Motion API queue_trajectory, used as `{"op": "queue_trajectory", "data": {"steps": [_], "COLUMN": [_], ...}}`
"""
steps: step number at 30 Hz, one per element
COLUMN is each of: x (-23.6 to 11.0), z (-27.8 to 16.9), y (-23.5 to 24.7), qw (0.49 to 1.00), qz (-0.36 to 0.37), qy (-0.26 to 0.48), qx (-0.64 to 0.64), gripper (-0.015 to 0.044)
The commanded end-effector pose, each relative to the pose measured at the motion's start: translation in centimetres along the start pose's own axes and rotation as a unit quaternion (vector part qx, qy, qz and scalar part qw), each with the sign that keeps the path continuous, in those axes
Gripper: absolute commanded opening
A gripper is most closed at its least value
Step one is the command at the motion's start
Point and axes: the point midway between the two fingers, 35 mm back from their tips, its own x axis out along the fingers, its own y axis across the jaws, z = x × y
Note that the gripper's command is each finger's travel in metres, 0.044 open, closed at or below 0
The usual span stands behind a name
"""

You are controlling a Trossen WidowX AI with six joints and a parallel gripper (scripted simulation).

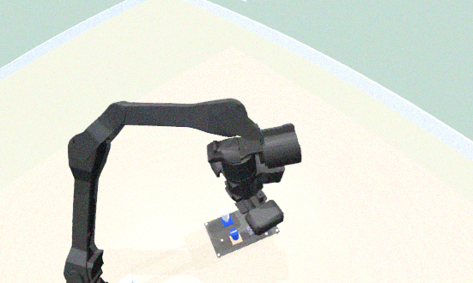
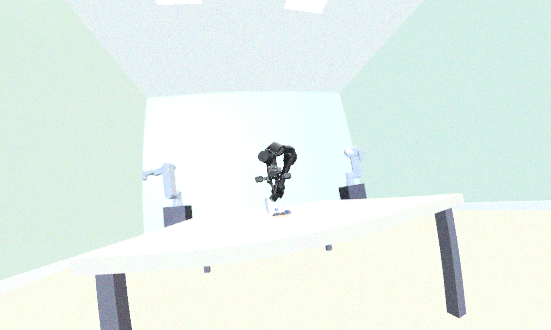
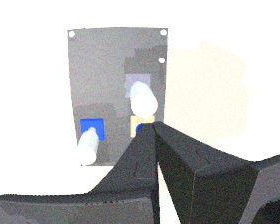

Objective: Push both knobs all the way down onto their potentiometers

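Note:
The dark circuit board lies under my gripper, which is shut with nothing between its fingertips. The fingertips are above the board and cover most of the blue knob in the wrist view. That knob is on the tan potentiometer; any gap under it is too small to tell. A white knob stands high on the blue potentiometer. Another white knob stands over the pale lilac potentiometer, mostly hidden by the gripper in the top view.
White fasteners mark the board's corners. In the top view the arm arches over from the left. The exterior view shows the pale table and two grey arms on dark pedestals behind it.

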Motion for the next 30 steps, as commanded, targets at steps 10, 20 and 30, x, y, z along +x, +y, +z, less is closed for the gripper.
{"op": "queue_trajectory", "data": {"steps": [10, 20, 30], "x": [2.0, 3.5, 3.5], "z": [-0.1, -0.1, -0.1], "y": [0.0, 0.0, 0.0], "qw": [1.000, 1.000, 1.000], "qz": [0.002, 0.003, 0.003], "qy": [0.007, 0.007, 0.007], "qx": [0.003, 0.003, 0.003], "gripper": [0.0000, 0.0000, 0.0000]}}
